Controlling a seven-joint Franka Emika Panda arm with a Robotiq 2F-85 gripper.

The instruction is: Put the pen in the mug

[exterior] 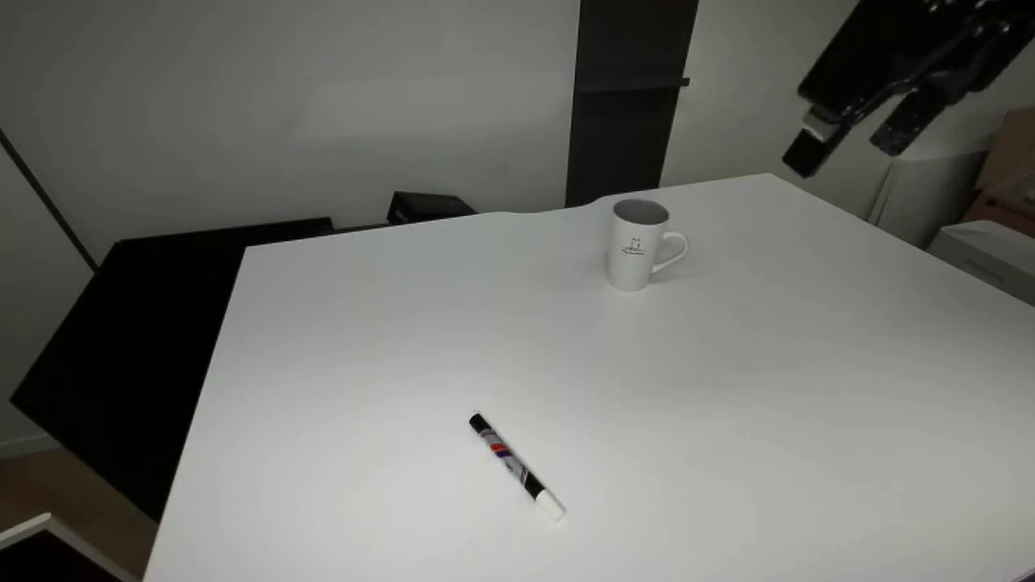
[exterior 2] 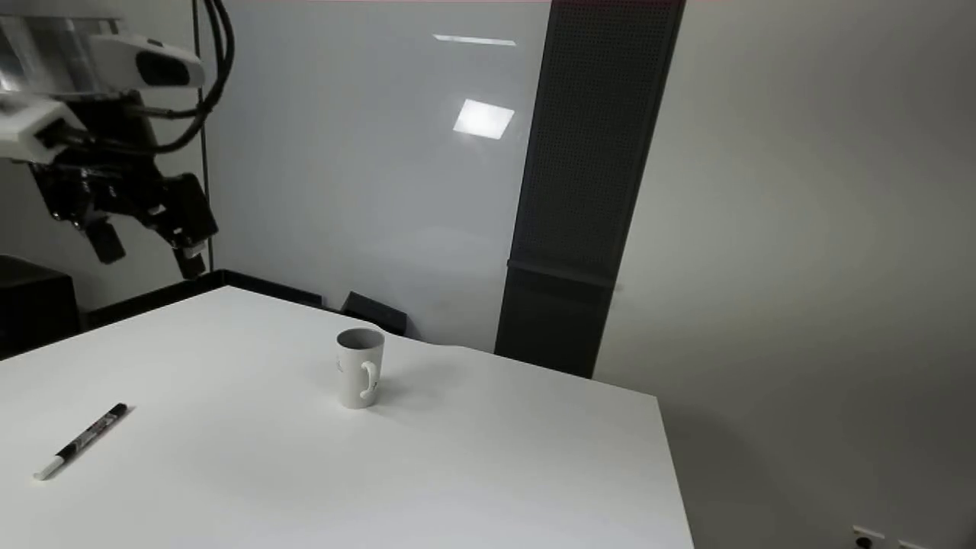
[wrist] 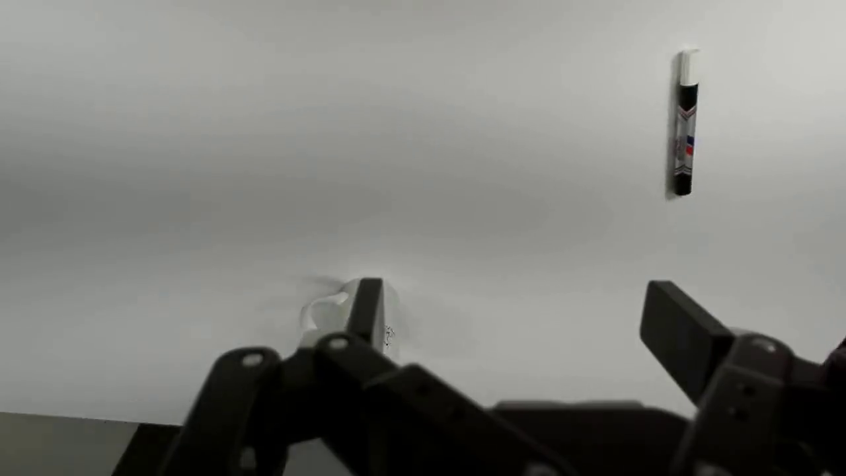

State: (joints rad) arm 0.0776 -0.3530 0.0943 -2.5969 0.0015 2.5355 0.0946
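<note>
Dim light, glare on the wall [exterior 2: 374, 175]

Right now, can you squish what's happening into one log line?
claw: open, holding nothing, in the air | pen: lying on table | mug: upright on table, apart from pen | task: not yet done

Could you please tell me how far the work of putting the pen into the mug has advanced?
Done: nothing of the transfer yet; the pen lies on the table, apart from the upright mug. In hand: nothing; the gripper is open in the air, holding neither thing. Left: everything, namely grasping the pen, carrying it to the mug and putting it inside.
</note>
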